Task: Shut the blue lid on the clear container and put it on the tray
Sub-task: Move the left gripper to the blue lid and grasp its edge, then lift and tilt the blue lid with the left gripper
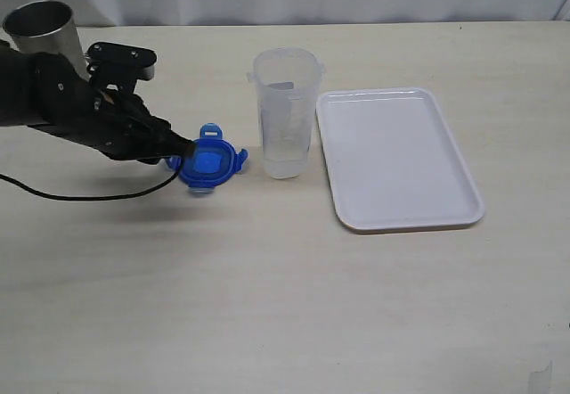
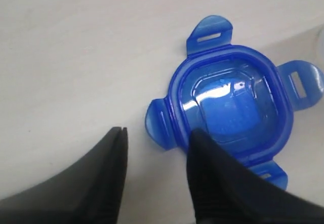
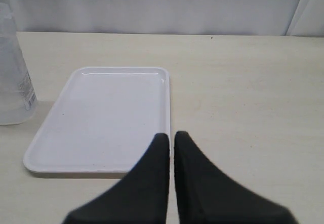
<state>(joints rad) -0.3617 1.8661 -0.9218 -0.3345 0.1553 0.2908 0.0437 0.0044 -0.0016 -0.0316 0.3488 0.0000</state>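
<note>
Left fingers (image 2: 212, 183) parted astride the rim of the blue lid (image 2: 230, 102), not yet gripping; a shallow pinch could flick it across the worktop (image 2: 76, 41); right fingers (image 3: 152, 183) clenched, empty.

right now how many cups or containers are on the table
2. A steel cup stands at the back left, its base hidden behind the arm. A clear container stands upright in the middle, between the blue lid and the tray.
</note>
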